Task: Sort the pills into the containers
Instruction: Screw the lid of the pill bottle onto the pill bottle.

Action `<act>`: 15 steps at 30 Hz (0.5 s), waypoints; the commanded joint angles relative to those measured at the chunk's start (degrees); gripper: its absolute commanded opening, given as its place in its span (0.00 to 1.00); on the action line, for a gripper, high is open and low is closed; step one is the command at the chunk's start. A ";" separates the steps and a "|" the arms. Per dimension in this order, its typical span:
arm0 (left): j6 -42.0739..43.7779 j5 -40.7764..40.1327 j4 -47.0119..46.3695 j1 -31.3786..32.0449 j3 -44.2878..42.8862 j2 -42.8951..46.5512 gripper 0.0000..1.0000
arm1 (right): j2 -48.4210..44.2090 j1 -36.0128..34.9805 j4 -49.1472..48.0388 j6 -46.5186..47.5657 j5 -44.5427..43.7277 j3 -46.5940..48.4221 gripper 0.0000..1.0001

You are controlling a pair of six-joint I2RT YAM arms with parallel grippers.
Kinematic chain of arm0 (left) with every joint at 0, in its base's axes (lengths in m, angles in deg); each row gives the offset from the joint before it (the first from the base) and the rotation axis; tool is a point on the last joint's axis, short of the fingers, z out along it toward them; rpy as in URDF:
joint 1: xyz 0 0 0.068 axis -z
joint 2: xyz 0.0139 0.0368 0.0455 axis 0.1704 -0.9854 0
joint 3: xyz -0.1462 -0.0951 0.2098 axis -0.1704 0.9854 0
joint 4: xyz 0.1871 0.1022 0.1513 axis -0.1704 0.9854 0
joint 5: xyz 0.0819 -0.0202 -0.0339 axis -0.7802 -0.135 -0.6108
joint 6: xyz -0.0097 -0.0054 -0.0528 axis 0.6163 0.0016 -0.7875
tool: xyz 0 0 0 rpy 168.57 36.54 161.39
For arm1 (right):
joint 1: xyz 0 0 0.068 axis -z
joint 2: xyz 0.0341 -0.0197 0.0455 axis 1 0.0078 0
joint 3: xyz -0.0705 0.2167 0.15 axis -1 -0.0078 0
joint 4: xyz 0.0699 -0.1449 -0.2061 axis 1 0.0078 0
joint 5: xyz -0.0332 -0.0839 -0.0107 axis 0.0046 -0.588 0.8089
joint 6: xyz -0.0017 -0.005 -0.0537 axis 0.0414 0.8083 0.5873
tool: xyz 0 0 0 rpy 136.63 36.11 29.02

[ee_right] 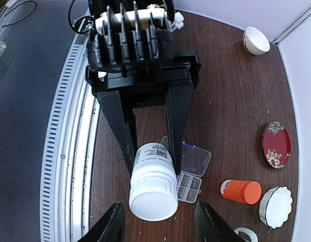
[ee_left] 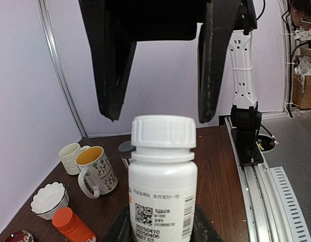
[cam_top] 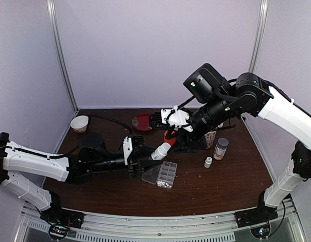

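Observation:
A white bottle [cam_top: 161,151] with a ribbed cap [ee_right: 152,196] is held by its body in my left gripper [cam_top: 148,161], which is shut on it. It tilts up over the table and fills the left wrist view [ee_left: 163,196]. My right gripper [ee_right: 162,216] is open, one finger on each side of the cap with a gap on both sides. Its fingertips [ee_left: 114,108] reach the level of the cap's top. Below lies the clear pill organizer [cam_top: 163,174] with its lid swung open. Small white pills [cam_top: 164,184] lie at its near end.
An orange bottle [ee_right: 241,191], a scalloped white bowl [ee_right: 275,206] and a red patterned plate [ee_right: 276,143] lie behind the organizer. Mugs [ee_left: 95,171] stand together at the back. A grey-capped jar [cam_top: 221,148] and a tiny white bottle [cam_top: 208,162] stand at the right; another bowl [cam_top: 79,123] sits back left.

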 commanded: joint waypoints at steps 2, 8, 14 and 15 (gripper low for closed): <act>-0.09 0.86 -2.02 0.18 -1.76 0.48 0.15 | 0.60 -0.70 0.34 0.55 -2.44 0.95 0.50; -0.17 0.84 -2.04 0.22 -1.76 0.53 0.15 | 1.41 -1.27 0.27 0.54 -2.82 1.12 0.48; -0.30 0.86 -2.11 0.17 -1.75 0.47 0.15 | 1.70 -1.55 0.13 0.22 -2.84 1.15 0.36; -0.27 0.89 -2.17 0.18 -1.76 0.44 0.15 | 1.64 -1.53 0.03 0.11 -2.92 1.13 0.32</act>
